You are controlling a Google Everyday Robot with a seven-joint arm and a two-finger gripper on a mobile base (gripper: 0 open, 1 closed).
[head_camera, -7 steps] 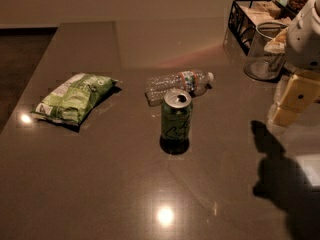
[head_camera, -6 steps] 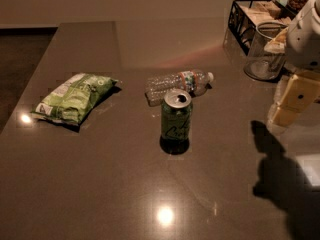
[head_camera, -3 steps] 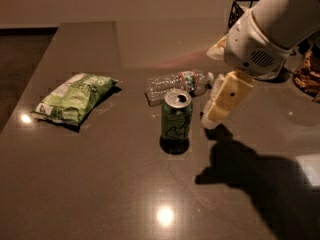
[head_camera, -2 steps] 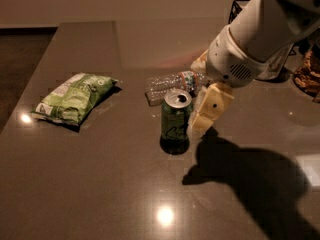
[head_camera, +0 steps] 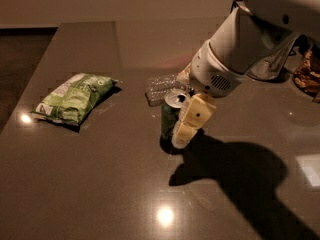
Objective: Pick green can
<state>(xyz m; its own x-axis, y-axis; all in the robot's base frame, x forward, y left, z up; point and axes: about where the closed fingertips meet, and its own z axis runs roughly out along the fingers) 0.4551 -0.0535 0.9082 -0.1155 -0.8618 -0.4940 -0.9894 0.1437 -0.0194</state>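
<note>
The green can [head_camera: 169,119] stands upright near the middle of the dark table [head_camera: 100,184], silver top showing. My gripper [head_camera: 186,119] has come in from the right, with its cream finger [head_camera: 192,120] in front of the can's right side and covering part of it. The other finger is partly hidden behind the wrist. The white arm fills the upper right of the view.
A clear plastic bottle [head_camera: 162,86] lies on its side just behind the can. A flat green snack bag [head_camera: 75,98] lies at the left. A glass [head_camera: 267,66] and a brown item [head_camera: 306,74] stand at the right edge. The arm casts a large shadow at lower right.
My arm swung in from the far right edge leftward and down to the can; the finger now is in front of the can's right side. The can, bottle and bag have not moved.
</note>
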